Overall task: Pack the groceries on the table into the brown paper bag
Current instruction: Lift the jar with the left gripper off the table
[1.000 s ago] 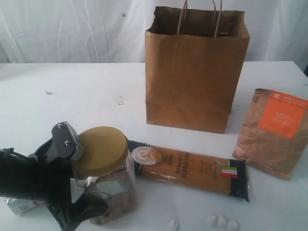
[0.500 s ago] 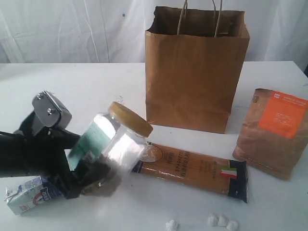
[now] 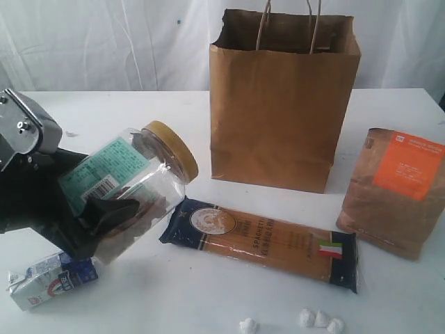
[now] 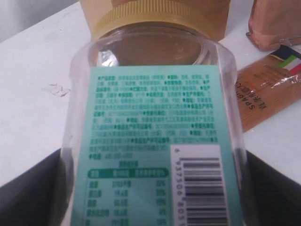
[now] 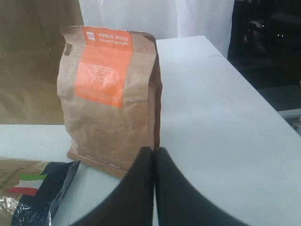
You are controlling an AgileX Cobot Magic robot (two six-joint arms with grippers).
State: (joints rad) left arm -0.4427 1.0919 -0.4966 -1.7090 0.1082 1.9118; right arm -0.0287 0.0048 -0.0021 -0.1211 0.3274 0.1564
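Your left end effector [image 3: 97, 202] grips the gold-lidded clear jar [image 3: 132, 177] between wide-spread fingers, tilted over the near-left table [image 3: 139, 118]; the small blue-white carton [image 3: 49, 278] lies below it; the spaghetti packet [image 3: 268, 240] lies near centre; the brown paper bag [image 3: 278, 111] stands upright behind; the brown pouch [image 3: 396, 191] stands right; your right end effector [image 5: 154, 155] is pressed together, empty, near that pouch.
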